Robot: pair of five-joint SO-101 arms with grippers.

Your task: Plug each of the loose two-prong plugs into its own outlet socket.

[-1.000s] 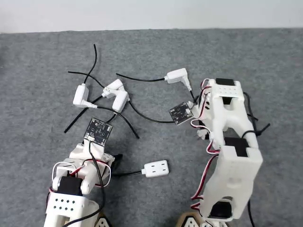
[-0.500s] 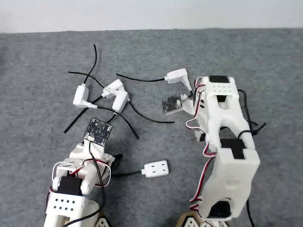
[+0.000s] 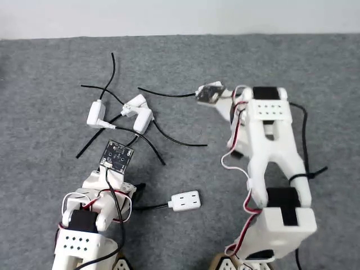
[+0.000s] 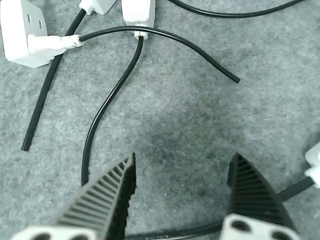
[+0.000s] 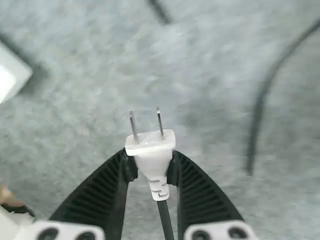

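The plug (image 5: 150, 147) is gripped tight by the right jaws, both prongs (image 5: 133, 126) seen pointing clear away in the wrist view; from high, it is masked by that wrist (image 3: 209, 93), far across the desk (image 3: 326, 73). Left jaws are held spread, a socket (image 4: 20, 30) beyond them.

Shells: white blocky plastic, left arm (image 3: 84, 225), right arm (image 3: 270, 146).
Claws: left claw (image 4: 183, 159), right claw (image 5: 150, 155), black fingers (image 4: 107, 192).
Motors (image 3: 283, 199): black blocks behind the claws.
Wiring: red, white, black leads (image 3: 234, 130) behind the claws.
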